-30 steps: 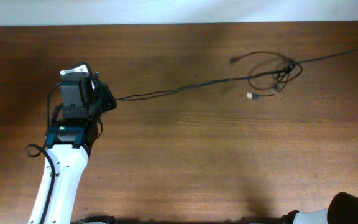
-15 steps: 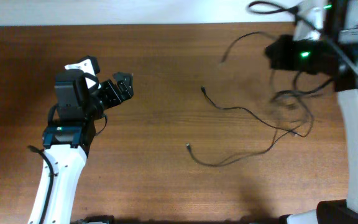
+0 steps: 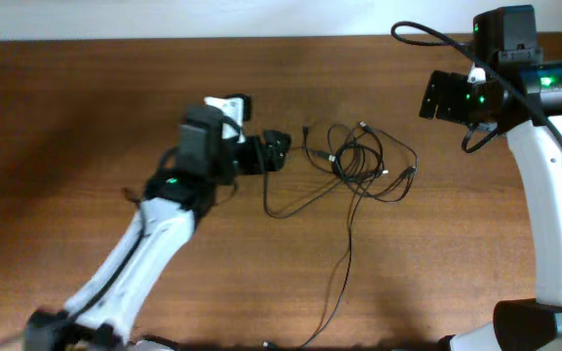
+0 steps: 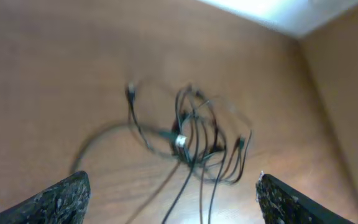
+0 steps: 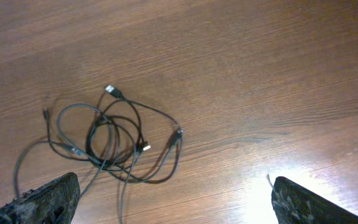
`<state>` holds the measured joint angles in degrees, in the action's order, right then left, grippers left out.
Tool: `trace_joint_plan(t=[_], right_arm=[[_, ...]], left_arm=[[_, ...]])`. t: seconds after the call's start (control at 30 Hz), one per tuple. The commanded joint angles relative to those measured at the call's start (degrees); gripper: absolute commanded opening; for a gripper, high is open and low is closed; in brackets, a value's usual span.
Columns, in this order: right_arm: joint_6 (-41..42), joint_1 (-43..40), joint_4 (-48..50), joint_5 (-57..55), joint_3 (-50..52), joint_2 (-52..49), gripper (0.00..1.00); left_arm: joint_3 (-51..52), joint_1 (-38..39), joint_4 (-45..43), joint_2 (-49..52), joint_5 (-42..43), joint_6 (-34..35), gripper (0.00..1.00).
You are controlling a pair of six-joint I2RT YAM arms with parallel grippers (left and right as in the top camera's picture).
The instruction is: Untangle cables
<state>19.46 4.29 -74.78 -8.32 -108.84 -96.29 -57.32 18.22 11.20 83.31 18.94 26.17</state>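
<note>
The cables [image 3: 356, 161] are thin black cords lying in a loose tangle on the wooden table, right of centre. One strand trails toward the front edge. My left gripper [image 3: 275, 149] is open just left of the tangle and holds nothing. In the left wrist view the blurred cables [image 4: 191, 134] lie ahead of my left gripper [image 4: 169, 200], with a few strands running on the table below its spread fingers. My right gripper [image 3: 441, 96] hangs open to the right of the tangle. In the right wrist view, the cables [image 5: 114, 144] lie to the left of the open right gripper [image 5: 178, 200].
The brown wooden table [image 3: 86, 117] ends at a pale wall along the back. The right arm's thick black lead [image 3: 427, 34] loops above the back edge. Small plugs [image 5: 111, 90] stick out of the tangle.
My left arm has swung right to the middle of the table. The cables now lie bunched mid-table instead of spread out at the right. Both grippers have opened.
</note>
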Motion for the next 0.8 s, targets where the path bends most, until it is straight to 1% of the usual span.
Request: trace_joint_plan(t=[0.0,0.03,0.07,0.1,0.17,0.2,0.23,0.27,0.3,0.33,0.37,0.43,0.47,0.5,0.57,0.6,0.63,0.67,0.7,0.73,0.77], right_arm=[[0.5,-3.7,-0.4,-2.7,0.3,-0.3,0.99],[0.6,-6.6,-0.7,-1.6,0.3,-0.3,0.99],[0.6,-8.7,-0.7,0.8,0.3,-0.3,0.99],[0.6,-10.1,-0.9,1.7,0.3,-0.3,0.99],[0.5,-11.1,-1.2,1.7,0.3,-0.3,0.99],[0.5,-11.1,-1.1,1.7,0.3,-0.3,0.99],[0.5,-11.1,-1.1,1.7,0.3,-0.3,0.99],[0.5,-11.1,-1.2,1.7,0.3,-0.3,0.99],[0.5,-11.1,-1.4,1.7,0.3,-0.3,0.99],[0.5,-11.1,-1.6,1.7,0.3,-0.3,0.99],[0.5,-11.1,-1.9,1.7,0.3,-0.3,0.99],[0.5,-11.1,-2.0,1.7,0.3,-0.3,0.99],[0.5,-11.1,-2.3,1.7,0.3,-0.3,0.99],[0.5,-11.1,-2.4,1.7,0.3,-0.3,0.99],[0.5,-11.1,-2.4,1.7,0.3,-0.3,1.0],[0.5,-11.1,-2.4,1.7,0.3,-0.3,1.0],[0.5,-11.1,-2.4,1.9,0.3,-0.3,1.0],[0.5,-11.1,-2.4,2.1,0.3,-0.3,1.0],[0.5,-11.1,-2.4,2.1,0.3,-0.3,1.0],[0.5,-11.1,-2.5,2.1,0.3,-0.3,1.0],[0.5,-11.1,-2.6,2.2,0.3,-0.3,1.0]], left_arm=[[-4.4,10.1,-0.8,11.8,-7.4,-0.1,0.84],[-8.3,13.7,0.0,16.5,-7.5,0.2,0.78],[-10.9,15.7,0.5,19.5,-8.7,1.0,0.78],[-13.6,17.3,1.6,22.9,-11.6,3.5,0.75],[-17.2,18.9,1.0,29.4,-12.4,11.9,0.65],[-19.4,19.6,0.8,32.1,-12.4,13.0,0.61],[-21.8,20.4,0.8,34.4,-13.0,12.9,0.63],[-24.1,21.6,0.8,36.6,-16.6,13.1,0.68],[-25.2,22.2,0.9,37.9,-17.8,15.0,0.67],[-25.5,22.3,0.9,38.9,-18.4,18.0,0.64],[-25.5,22.3,0.8,39.9,-19.4,18.7,0.55],[-25.5,22.4,0.8,41.4,-20.8,18.6,0.45],[-25.5,22.8,1.0,42.0,-22.6,18.6,0.43],[-25.5,23.0,1.5,42.2,-26.1,18.6,0.44],[-25.5,23.0,0.5,42.2,-27.8,18.6,0.46],[-25.5,23.0,-0.2,42.3,-28.3,18.6,0.44],[-25.5,23.0,-0.1,42.8,-29.2,18.6,0.36],[-25.5,23.1,-0.2,43.9,-28.3,18.6,0.33],[-25.5,23.5,-0.4,44.4,-27.1,18.6,0.27],[-25.5,24.4,-0.7,44.4,-27.3,18.0,0.17],[-25.5,25.3,-1.7,44.4,-27.3,15.3,0.01]])
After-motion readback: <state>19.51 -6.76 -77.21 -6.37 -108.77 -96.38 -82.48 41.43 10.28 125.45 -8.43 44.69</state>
